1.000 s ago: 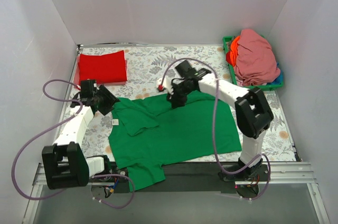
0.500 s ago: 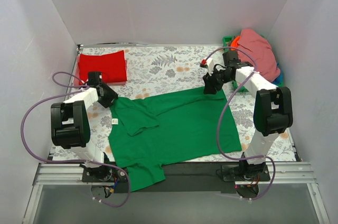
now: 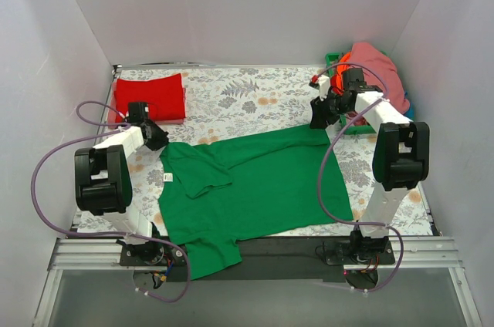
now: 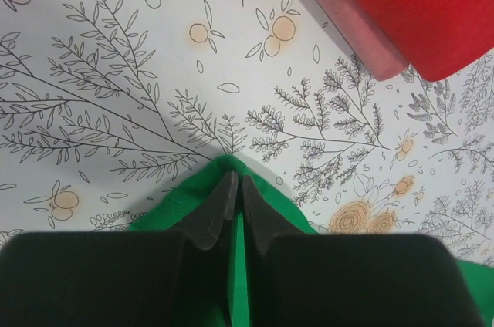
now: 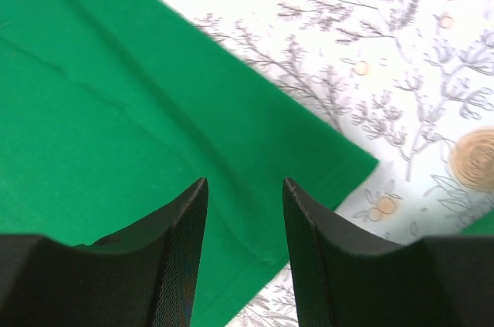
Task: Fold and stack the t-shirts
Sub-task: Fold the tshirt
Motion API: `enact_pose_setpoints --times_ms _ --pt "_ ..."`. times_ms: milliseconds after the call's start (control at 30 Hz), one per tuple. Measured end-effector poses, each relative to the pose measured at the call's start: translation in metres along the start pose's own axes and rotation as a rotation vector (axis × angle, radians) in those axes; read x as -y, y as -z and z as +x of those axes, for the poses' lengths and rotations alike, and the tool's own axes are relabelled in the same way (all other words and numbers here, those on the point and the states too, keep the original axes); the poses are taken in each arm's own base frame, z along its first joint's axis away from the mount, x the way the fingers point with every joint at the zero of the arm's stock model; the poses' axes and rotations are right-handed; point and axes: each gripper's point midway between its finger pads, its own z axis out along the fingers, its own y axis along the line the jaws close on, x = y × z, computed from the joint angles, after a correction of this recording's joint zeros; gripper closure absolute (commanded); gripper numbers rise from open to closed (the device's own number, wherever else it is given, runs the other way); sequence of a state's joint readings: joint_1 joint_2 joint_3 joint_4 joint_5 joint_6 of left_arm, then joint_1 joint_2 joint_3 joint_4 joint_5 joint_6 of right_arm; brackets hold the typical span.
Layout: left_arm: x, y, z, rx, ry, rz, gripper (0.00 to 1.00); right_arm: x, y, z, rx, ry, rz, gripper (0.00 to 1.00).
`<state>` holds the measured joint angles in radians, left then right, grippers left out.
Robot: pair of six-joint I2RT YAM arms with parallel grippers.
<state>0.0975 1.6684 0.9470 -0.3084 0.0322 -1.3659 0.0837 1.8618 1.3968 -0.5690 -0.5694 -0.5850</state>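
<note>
The left arm and the right arm are built alike: white links between bulky black joint housings. A thin lilac cable hangs in loose loops along each one. The left gripper and the right gripper have matte black fingers, wedge-shaped, with a finely ribbed inner face. The bases are black too.

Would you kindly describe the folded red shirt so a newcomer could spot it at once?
Look to the far left corner of the flowery table. The red shirt lies there, folded into a neat rectangle, unlike the green shirt spread out mid-table and the pink one heaped in the basket.
</note>
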Motion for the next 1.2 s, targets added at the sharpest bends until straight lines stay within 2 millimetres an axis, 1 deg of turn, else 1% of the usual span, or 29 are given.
enact_pose_setpoints --times_ms 67,167,267,333,433,533,700,767,833,867,967,1000,1100,1167,1200 --pt "0.0 0.0 0.0 0.0 0.001 0.002 1.0 0.008 -0.001 0.0 -0.007 -0.024 0.024 0.5" --pt "-0.005 0.002 0.001 0.0 0.01 -0.006 1.0 0.024 -0.005 0.002 -0.028 -0.06 0.071 0.5" --pt "-0.016 0.009 0.0 0.013 0.036 -0.023 1.0 0.035 -0.011 0.011 -0.064 -0.084 0.112 0.5" --pt "-0.027 0.017 0.0 0.025 0.06 -0.033 1.0 0.041 -0.015 0.02 -0.094 -0.102 0.134 0.49" --pt "-0.034 0.025 -0.002 0.035 0.08 -0.04 1.0 0.05 -0.022 0.03 -0.131 -0.119 0.157 0.49" --pt "-0.033 0.026 -0.004 0.037 0.084 -0.032 1.0 0.058 -0.028 0.037 -0.158 -0.13 0.175 0.49" --pt "-0.031 0.026 -0.001 0.026 0.083 -0.023 1.0 0.068 -0.034 0.038 -0.17 -0.139 0.194 0.5" --pt "-0.031 0.026 -0.001 0.026 0.083 -0.022 1.0 0.07 -0.035 0.039 -0.173 -0.145 0.199 0.56" --pt "-0.031 0.026 -0.001 0.025 0.082 -0.021 1.0 0.069 -0.035 0.039 -0.172 -0.15 0.198 0.66" --pt "-0.031 0.026 -0.001 0.025 0.082 -0.021 1.0 0.069 -0.035 0.038 -0.171 -0.152 0.198 0.81" --pt "-0.031 0.026 -0.002 0.025 0.081 -0.02 1.0 0.069 -0.035 0.035 -0.16 -0.15 0.191 0.97" --pt "-0.031 0.026 -0.002 0.025 0.08 -0.02 1.0 0.069 -0.035 0.034 -0.157 -0.152 0.19 0.98" --pt "-0.033 0.026 -0.004 0.028 0.083 -0.023 1.0 0.071 -0.033 0.026 -0.144 -0.145 0.192 0.99" --pt "-0.033 0.026 -0.007 0.032 0.088 -0.023 1.0 0.077 -0.032 0.015 -0.125 -0.134 0.203 0.99" --pt "-0.033 0.026 -0.01 0.032 0.092 -0.023 1.0 0.083 -0.031 0.005 -0.109 -0.124 0.212 0.99"
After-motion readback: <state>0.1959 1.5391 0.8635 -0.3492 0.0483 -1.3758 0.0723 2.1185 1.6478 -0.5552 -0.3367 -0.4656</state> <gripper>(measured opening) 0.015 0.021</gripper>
